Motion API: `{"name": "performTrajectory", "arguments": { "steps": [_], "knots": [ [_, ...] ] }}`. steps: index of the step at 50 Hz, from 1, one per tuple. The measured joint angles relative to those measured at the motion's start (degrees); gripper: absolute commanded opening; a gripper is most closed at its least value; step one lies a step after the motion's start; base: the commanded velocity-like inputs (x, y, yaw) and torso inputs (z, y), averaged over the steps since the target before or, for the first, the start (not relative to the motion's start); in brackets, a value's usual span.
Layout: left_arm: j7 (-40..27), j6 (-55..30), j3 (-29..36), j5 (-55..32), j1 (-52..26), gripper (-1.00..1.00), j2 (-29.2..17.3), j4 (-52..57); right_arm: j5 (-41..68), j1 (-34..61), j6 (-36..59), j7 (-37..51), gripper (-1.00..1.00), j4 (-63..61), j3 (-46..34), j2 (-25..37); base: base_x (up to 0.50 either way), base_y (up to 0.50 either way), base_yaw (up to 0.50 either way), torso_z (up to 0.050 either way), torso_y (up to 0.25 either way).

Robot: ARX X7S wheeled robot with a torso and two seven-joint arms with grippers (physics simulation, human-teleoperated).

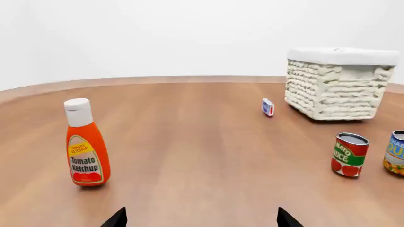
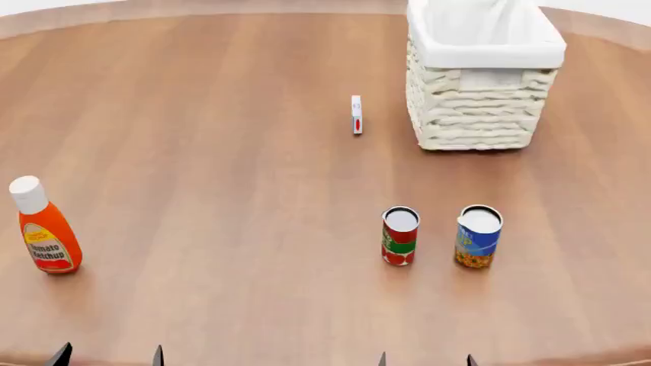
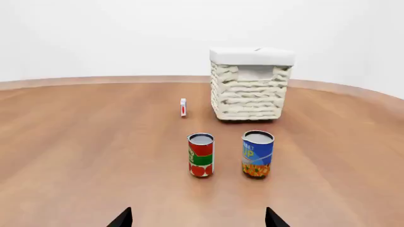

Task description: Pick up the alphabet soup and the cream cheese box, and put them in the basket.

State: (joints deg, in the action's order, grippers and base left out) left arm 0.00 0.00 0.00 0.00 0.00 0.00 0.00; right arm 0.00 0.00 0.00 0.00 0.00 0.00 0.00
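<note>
Standing upright near the table's point(image 2: 203, 152) front edge, the alphabet soup point(image 2: 478, 235) sits beside a tomato can point(image 2: 400, 235). Behind them, the cream cheese box point(image 2: 356, 114) stands on edge left of the basket point(image 2: 485, 107). Left gripper point(image 2: 109, 356) and right gripper point(image 2: 426, 360) both gape wide, empty. A ketchup bottle point(image 2: 43, 227) stands near the left edge.

A ketchup bottle point(image 2: 45, 227) is seen standing upright on the brown wooden bench point(image 2: 203, 152), far off to the left side. It is orange-red with a white cap, and the words "Tomato Ketchup" can be read on its label. A small can point(image 2: 400, 235) with a red and green label is stood upright near the middle of the bench.
</note>
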Motion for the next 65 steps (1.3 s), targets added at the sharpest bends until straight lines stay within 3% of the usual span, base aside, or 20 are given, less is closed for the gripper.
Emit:
{"name": "performTrajectory", "arguments": {
  "steps": [28,45,53,65],
  "knots": [
    [-3.98,-1.59,3.46,-2.89,-0.34,1.0,-3.23,1.99,1.84,0.91,3.53,4.43,1.0,-1.13,-4.21,3.14,0.0,0.0,0.0,0.0,0.0],
    [-7.24,-34.5,2.26,-9.86,-14.62,1.0,-6.09,25.85,5.9,14.15,41.6,7.8,1.0,-30.37,-2.28,7.25,0.0,0.0,0.0,0.0,0.0],
    [-8.25,-40.34,2.23,-11.37,-17.62,1.0,-6.64,30.83,6.02,17.86,50.74,9.48,1.0,-36.79,-1.89,8.31,0.0,0.15,0.0,0.0,0.0],
    [-9.15,-43.11,2.2,-12.18,-19.25,1.0,-7.52,33.18,6.6,20.17,55.64,10.76,1.0,-39.78,-2.33,8.78,0.0,0.37,0.0,0.0,0.0]
  ]
}}
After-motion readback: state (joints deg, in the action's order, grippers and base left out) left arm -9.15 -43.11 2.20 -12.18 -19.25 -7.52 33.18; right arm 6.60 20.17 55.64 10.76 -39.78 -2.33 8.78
